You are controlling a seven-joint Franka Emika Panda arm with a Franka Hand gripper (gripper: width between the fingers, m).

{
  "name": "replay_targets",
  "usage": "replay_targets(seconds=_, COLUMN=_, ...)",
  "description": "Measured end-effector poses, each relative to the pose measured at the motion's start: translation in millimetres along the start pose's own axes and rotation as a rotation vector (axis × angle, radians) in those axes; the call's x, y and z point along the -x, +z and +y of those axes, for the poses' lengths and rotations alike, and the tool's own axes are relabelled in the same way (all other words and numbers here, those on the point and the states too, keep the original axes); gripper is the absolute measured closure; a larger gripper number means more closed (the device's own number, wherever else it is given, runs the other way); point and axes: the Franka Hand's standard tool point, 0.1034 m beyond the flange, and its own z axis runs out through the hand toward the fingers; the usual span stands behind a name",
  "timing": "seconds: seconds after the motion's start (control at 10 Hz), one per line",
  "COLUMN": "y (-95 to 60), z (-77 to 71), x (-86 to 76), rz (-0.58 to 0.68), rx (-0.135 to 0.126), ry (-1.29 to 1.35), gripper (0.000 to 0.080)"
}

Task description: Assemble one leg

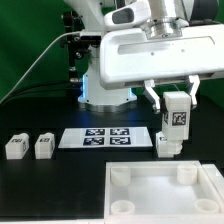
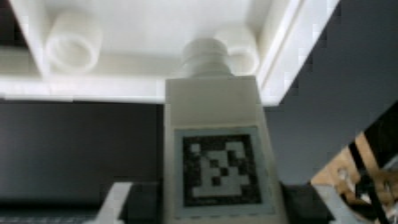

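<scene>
On the black table (image 1: 60, 190) the biggest thing is the white arm (image 1: 150, 45), whose broad wrist housing fills the upper part of the exterior view. Below it, nearest the camera, lies the large square tray (image 1: 150, 167) with round sockets in its corners. Behind the tray's far edge the flat marker board (image 1: 105, 138) lies on the table, and two spare legs (image 1: 17, 146) stand well apart from the tray at the exterior view's left. The leg (image 1: 177, 120) in play is clamped between the two fingers of the gripper (image 1: 174, 108), tag facing the camera. It hangs roughly upright above the table, just beyond the tray's far edge and at the exterior view's right end of the marker board. A white block shape sits directly under it, and that is another spare leg standing on the table. The wrist view looks down the length of the held leg. Its rounded peg (image 2: 210, 56) points toward a corner of the tray, close to the rim, while a corner socket (image 2: 71, 50) shows beside it, partly overlapped by the peg. The step in hand looks like the carry to the tray, with the grasp done and the insertion not yet begun. The next move calls for shifting the peg over the chosen socket, keeping the leg square to the tray, then lowering it in, probably with a turn to seat it.
</scene>
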Motion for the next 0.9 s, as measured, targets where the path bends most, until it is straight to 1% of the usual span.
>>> replay_targets(seconds=0.1, y=11.1, z=-8.6, x=-12.3, rz=0.002, rx=-0.018, ry=0.001, gripper=0.0506)
replay_targets(seconds=0.2, y=24.6, z=-11.2, x=-21.9, rz=0.01, rx=-0.029, ry=0.005, gripper=0.0506)
replay_targets(seconds=0.3, y=35.7, z=-13.4, x=-25.9, rz=0.011, rx=-0.04, ry=0.015, gripper=0.0506)
replay_targets(seconds=0.5, y=55.4, z=-28.4, x=-31.1, rz=0.013, rx=-0.061, ry=0.03, gripper=0.0506)
replay_targets(seconds=0.6, y=58.3, z=-29.0, x=-36.5, rz=0.021, rx=-0.061, ry=0.034, gripper=0.0506)
replay_targets(seconds=0.7, y=58.5, z=-26.3, x=-39.8, rz=0.026, rx=-0.058, ry=0.037, gripper=0.0506)
replay_targets(seconds=0.9, y=66.7, z=-25.3, x=-33.3, rz=0.015, rx=-0.055, ry=0.038, gripper=0.0506)
